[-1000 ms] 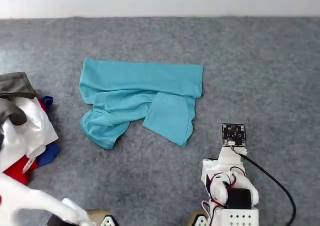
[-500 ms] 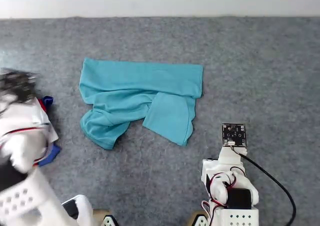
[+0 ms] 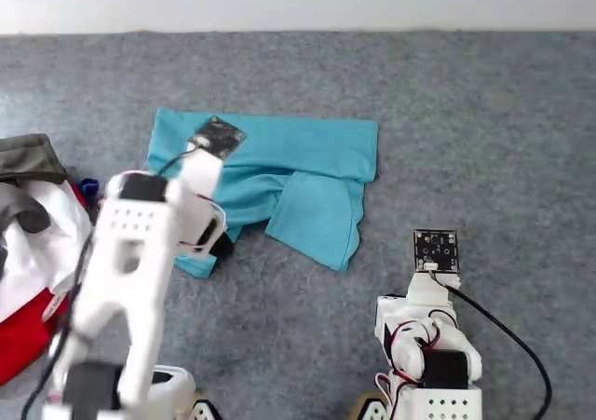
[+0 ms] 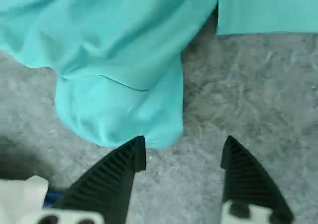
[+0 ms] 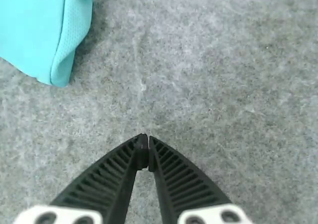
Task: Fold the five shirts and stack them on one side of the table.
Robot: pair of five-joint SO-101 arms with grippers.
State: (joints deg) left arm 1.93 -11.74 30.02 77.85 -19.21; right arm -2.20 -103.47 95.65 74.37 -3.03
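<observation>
The teal shirt (image 3: 279,173) is lying partly folded near the middle of the grey worktop (image 3: 494,131). Its long far edge is lying flat, and a folded flap and a bunched corner are pointing toward the arms. The left tool (image 4: 185,143) is hovering over that bunched near-left corner with its fingers (image 4: 119,169) spread wide and nothing between them. In the left wrist view the rounded teal fold is sitting just beyond the fingertips, close to one of them; whether it is touching cannot be told. In the high view the left arm (image 3: 140,243) is leaning out over the shirt's left part and covering that corner.

The right tool (image 5: 148,139) is pressed together, pinching nothing, and is pointing at bare worktop, with the shirt's near-right corner lying apart from it. The right arm (image 3: 428,331) is sitting drawn back at the near edge, right of the shirt.

A pile of other shirts (image 3: 37,220), grey, white, red and blue, is lying heaped at the worktop's left edge, beside the left arm.
</observation>
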